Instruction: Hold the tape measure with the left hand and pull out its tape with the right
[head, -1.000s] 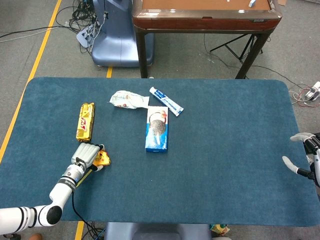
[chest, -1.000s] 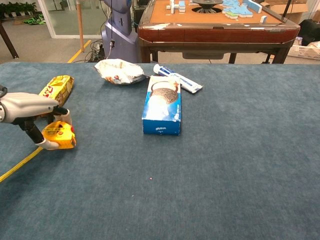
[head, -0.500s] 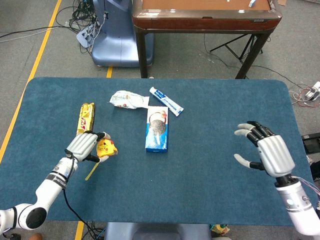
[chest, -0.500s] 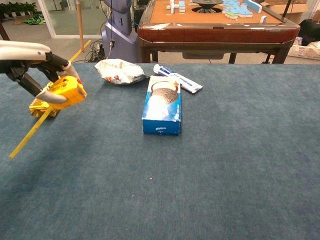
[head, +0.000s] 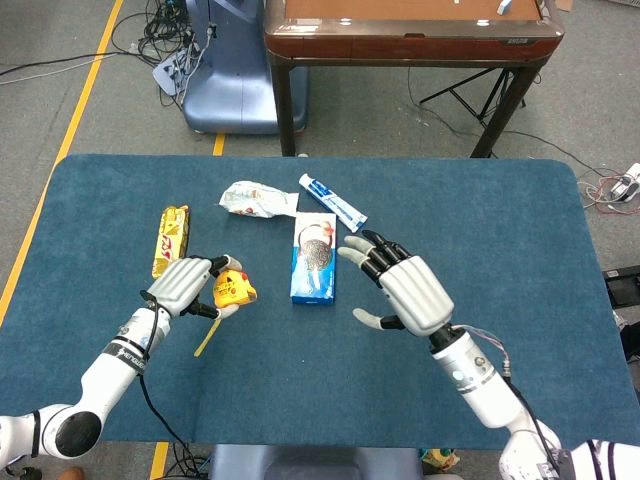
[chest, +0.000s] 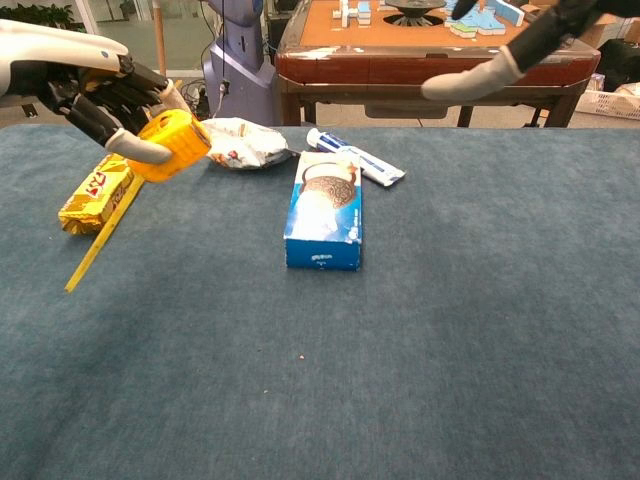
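My left hand (head: 183, 287) (chest: 96, 88) grips the yellow tape measure (head: 232, 290) (chest: 172, 143) and holds it above the table. A short length of yellow tape (head: 209, 336) (chest: 103, 236) hangs out of it, slanting down to the left. My right hand (head: 405, 290) hovers over the middle of the table with its fingers spread and nothing in them, well to the right of the tape measure. In the chest view only a fingertip (chest: 470, 77) of that hand shows at the top edge.
On the blue table (head: 480, 220) lie a blue cookie box (head: 313, 260) (chest: 326, 209), a toothpaste tube (head: 332, 202) (chest: 356, 158), a crumpled white wrapper (head: 257, 199) (chest: 238, 142) and a yellow snack bar (head: 172, 240) (chest: 96, 192). A wooden table (head: 410, 30) stands behind.
My left hand has lifted the tape measure off the table and carried it up and to the right. My right hand has swung in from the right edge to the table's middle.
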